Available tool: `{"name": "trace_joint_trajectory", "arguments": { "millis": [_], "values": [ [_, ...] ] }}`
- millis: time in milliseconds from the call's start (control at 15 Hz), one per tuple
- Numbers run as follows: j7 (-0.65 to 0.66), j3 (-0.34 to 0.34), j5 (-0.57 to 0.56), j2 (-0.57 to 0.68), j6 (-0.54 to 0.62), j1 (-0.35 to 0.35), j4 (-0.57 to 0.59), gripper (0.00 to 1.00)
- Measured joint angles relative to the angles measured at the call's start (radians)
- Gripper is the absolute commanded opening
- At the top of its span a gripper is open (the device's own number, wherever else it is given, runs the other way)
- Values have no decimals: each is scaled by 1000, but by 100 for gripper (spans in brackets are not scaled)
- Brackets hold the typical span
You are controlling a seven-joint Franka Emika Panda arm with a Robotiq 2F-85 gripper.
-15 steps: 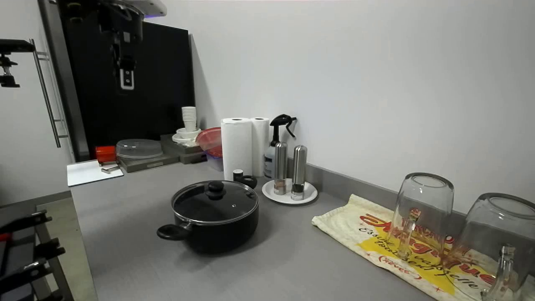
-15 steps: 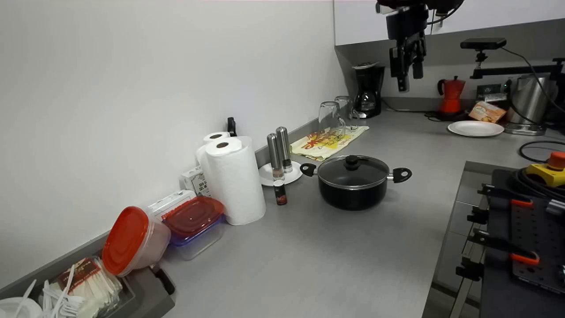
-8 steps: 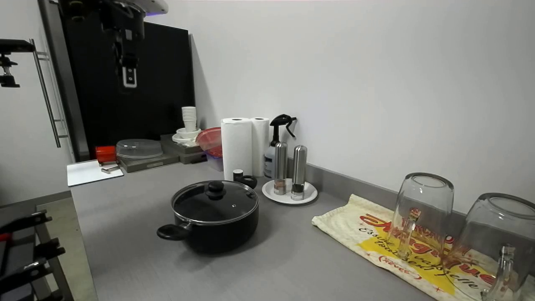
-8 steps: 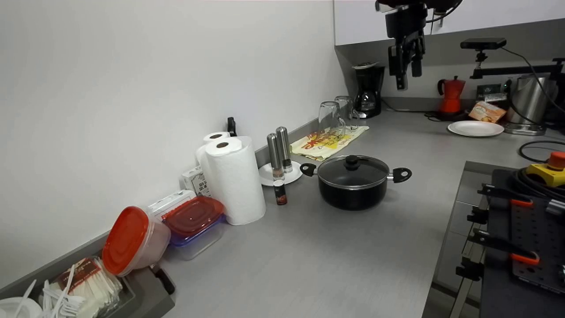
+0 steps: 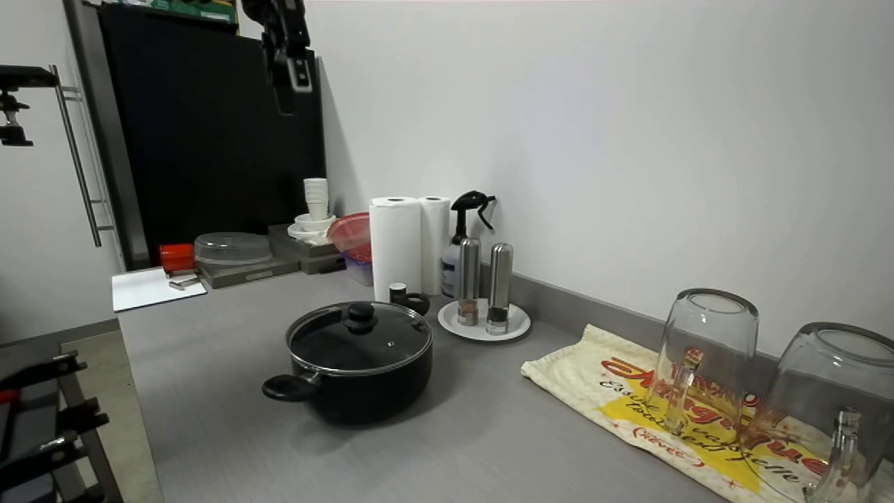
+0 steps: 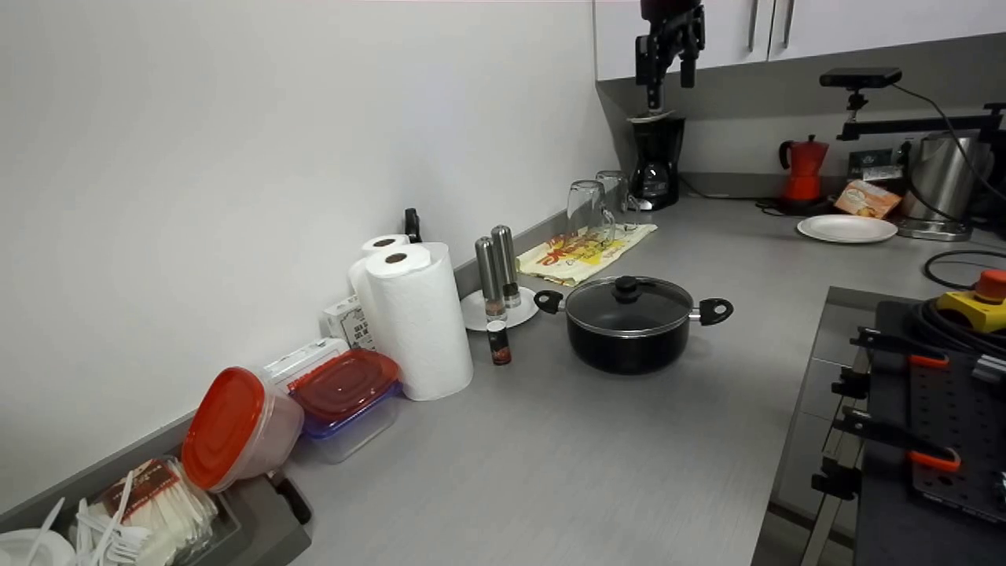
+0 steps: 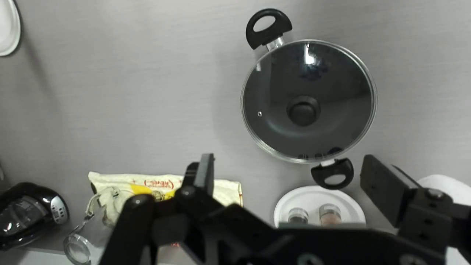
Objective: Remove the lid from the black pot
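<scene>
Above the counter (image 6: pixel 566 472), we observed the claw (image 6: pixel 670 94) pointing downward, wide-spread, empty; below it stood mills (image 6: pixel 488 277) and the black pot (image 6: pixel 629 354).

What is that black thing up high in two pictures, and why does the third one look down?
That's the end of a robot arm. It has two fingers for grabbing; they're spread apart, holding nothing.

Two pictures were taken from outside the robot, looking across the counter from different places. The third was taken from its wrist, so you peek down past the fingers.

On the counter sits a black pot with its lid on. Nearby are two shiny grinders on a white plate, paper towel rolls, and glass mugs on a printed cloth.
</scene>
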Motion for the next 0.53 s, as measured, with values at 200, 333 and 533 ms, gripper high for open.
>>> {"name": "trace_joint_trajectory", "arguments": {
  "millis": [200,333,533],
  "values": [
    [-8,-18,4,124,39,1,98,100],
    [-22,-33,16,218,66,2,141,100],
    [-58,-57,58,344,90,2,172,100]
  ]
}}
